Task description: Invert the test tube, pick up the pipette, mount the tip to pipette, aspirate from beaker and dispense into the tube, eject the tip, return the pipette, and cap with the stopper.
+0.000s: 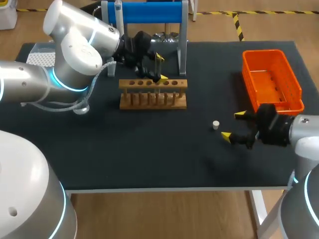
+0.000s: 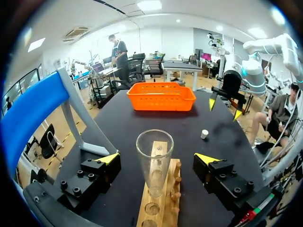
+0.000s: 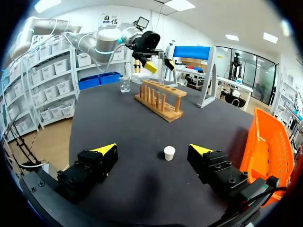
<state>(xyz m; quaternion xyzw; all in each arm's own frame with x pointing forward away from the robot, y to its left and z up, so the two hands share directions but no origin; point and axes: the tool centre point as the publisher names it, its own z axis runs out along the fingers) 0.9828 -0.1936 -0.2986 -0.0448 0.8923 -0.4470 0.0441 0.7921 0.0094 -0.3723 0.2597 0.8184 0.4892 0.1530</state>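
Black covering spreads over the bench (image 1: 149, 159), and a wooden rack (image 1: 153, 94) stands near its middle, in front of a blue-topped stand (image 1: 147, 12). From the left wrist view, a clear test tube (image 2: 154, 161) stands upright in the rack with its open mouth facing up. The left claw (image 1: 160, 67) hangs over the rack with its fingers spread wide. One yellow tip sits on each side of the tube, and neither touches the glass.

A glass beaker (image 3: 125, 84) sits on the bench beyond the far end of the rack as the right wrist camera sees it, close to the left arm. An orange basket (image 1: 262, 52) rests toward the right rear corner.

The right claw (image 1: 233, 125) is low over the bench just in front of the basket, with its fingers apart and nothing between them. A small white stopper (image 1: 216, 125) stands on the cloth just ahead of its tips and is not touching either one. The stopper is well apart from the rack and the tube.
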